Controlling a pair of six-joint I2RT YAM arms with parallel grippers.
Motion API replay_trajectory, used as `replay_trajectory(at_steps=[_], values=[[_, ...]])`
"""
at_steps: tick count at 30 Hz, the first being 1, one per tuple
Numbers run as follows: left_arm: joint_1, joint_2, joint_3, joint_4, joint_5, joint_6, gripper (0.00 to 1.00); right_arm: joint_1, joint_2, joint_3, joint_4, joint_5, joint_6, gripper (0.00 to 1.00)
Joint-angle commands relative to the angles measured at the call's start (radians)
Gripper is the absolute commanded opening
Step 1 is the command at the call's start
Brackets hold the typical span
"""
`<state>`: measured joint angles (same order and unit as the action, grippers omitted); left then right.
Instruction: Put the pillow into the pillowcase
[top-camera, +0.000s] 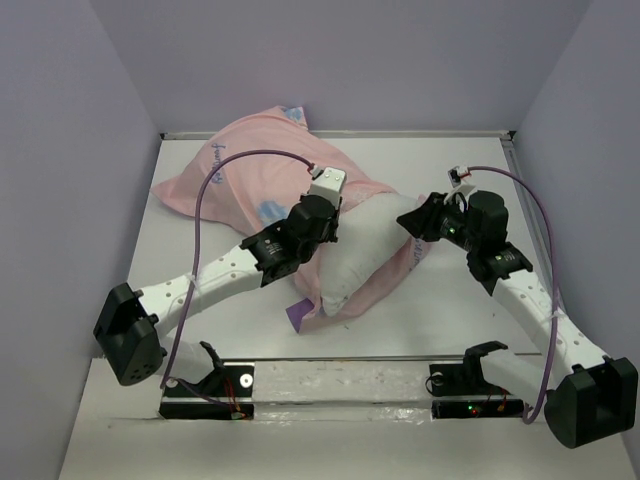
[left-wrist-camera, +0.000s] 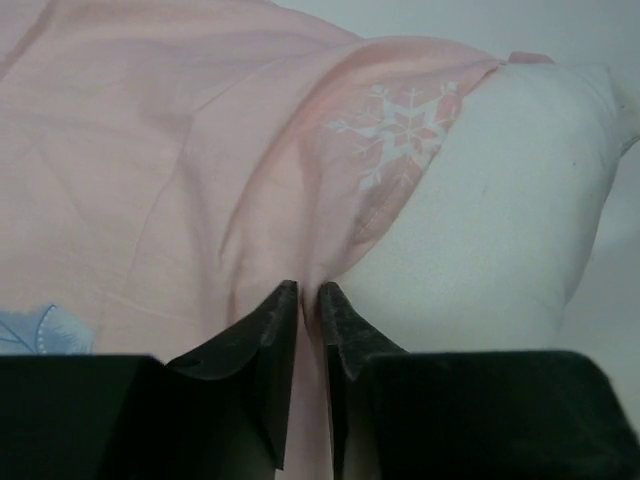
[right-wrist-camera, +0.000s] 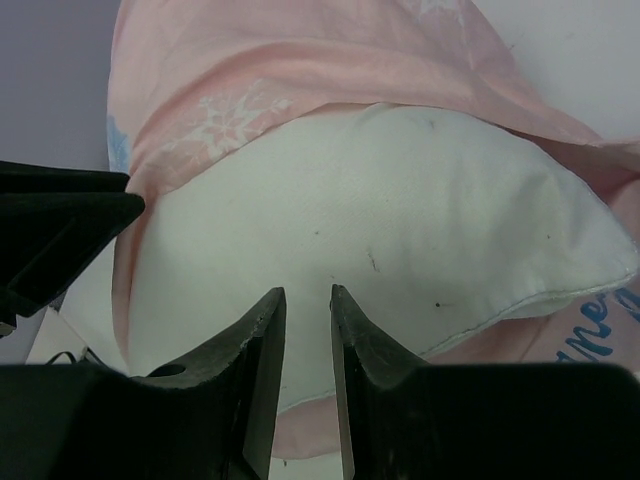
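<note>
The white pillow (top-camera: 365, 245) lies mid-table with its far left part inside the pale pink pillowcase (top-camera: 250, 180). The case's edge runs under its near side. My left gripper (top-camera: 322, 215) is shut on a fold of the pillowcase's rim (left-wrist-camera: 308, 265), right beside the bare pillow (left-wrist-camera: 500, 220). My right gripper (top-camera: 412, 224) is at the pillow's right edge. Its jaws stand a narrow gap apart with the pillow's seam edge (right-wrist-camera: 308, 360) between them. The pillow (right-wrist-camera: 400, 210) fills the right wrist view, with the snowflake-printed pillowcase (right-wrist-camera: 260, 60) over its far end.
The arm bases and a clear strip (top-camera: 340, 385) run along the table's near edge. Purple walls close in the left, back and right. The pillowcase's closed end bunches toward the back left corner (top-camera: 285, 115). The left arm's cable (top-camera: 205, 200) loops over the case.
</note>
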<state>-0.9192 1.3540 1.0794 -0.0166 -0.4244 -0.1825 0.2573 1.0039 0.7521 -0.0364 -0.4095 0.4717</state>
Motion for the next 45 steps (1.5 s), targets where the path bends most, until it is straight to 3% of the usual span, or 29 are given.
replay_trajectory(at_steps=[1, 2, 3, 8, 11, 16, 21, 23, 29, 34, 38, 40, 41, 43, 45], values=[[0.006, 0.004, 0.020, 0.050, -0.048, 0.008, 0.10, 0.019, 0.004, -0.007, 0.064, -0.017, 0.001, 0.31], [0.006, 0.004, 0.025, 0.050, -0.048, 0.008, 0.10, 0.019, 0.009, -0.007, 0.064, -0.018, 0.001, 0.31], [0.006, -0.009, 0.033, 0.053, -0.037, 0.006, 0.00, 0.019, 0.019, -0.008, 0.064, -0.020, -0.001, 0.31], [0.008, -0.075, 0.059, 0.057, 0.062, -0.005, 0.00, 0.028, 0.047, -0.010, 0.072, -0.014, 0.002, 0.36], [0.006, -0.147, 0.076, 0.052, 0.307, -0.061, 0.00, 0.028, 0.111, 0.009, 0.073, -0.002, -0.001, 0.43], [0.006, -0.213, 0.070, 0.038, 0.645, -0.162, 0.00, 0.037, 0.203, 0.049, 0.142, 0.018, 0.024, 0.43], [0.011, -0.245, 0.014, 0.018, 0.734, -0.253, 0.00, 0.037, 0.271, 0.102, 0.182, 0.034, 0.045, 0.43], [0.011, -0.230, -0.004, -0.020, 0.737, -0.264, 0.16, 0.037, 0.283, 0.115, 0.187, 0.041, 0.053, 0.43], [0.010, -0.167, -0.042, -0.051, 0.713, -0.253, 0.32, 0.046, 0.289, 0.124, 0.194, 0.051, 0.054, 0.43], [0.006, -0.151, -0.015, 0.001, 0.757, -0.278, 0.42, 0.056, 0.285, 0.136, 0.193, 0.051, 0.048, 0.43], [-0.004, -0.151, 0.086, -0.018, 0.708, -0.258, 0.44, 0.056, 0.199, 0.138, 0.156, 0.098, 0.024, 0.43], [-0.016, -0.118, 0.187, -0.080, 0.606, -0.224, 0.49, 0.056, 0.155, 0.133, 0.113, 0.124, 0.007, 0.43], [-0.035, -0.058, 0.230, -0.167, 0.479, -0.175, 0.52, 0.056, 0.128, 0.124, 0.106, 0.155, 0.004, 0.42], [-0.084, 0.015, 0.336, -0.247, 0.332, -0.118, 0.64, 0.056, 0.055, 0.092, 0.075, 0.185, 0.004, 0.38], [-0.148, 0.132, 0.393, -0.339, 0.146, -0.065, 0.77, 0.056, -0.008, 0.069, 0.055, 0.228, 0.005, 0.21]])
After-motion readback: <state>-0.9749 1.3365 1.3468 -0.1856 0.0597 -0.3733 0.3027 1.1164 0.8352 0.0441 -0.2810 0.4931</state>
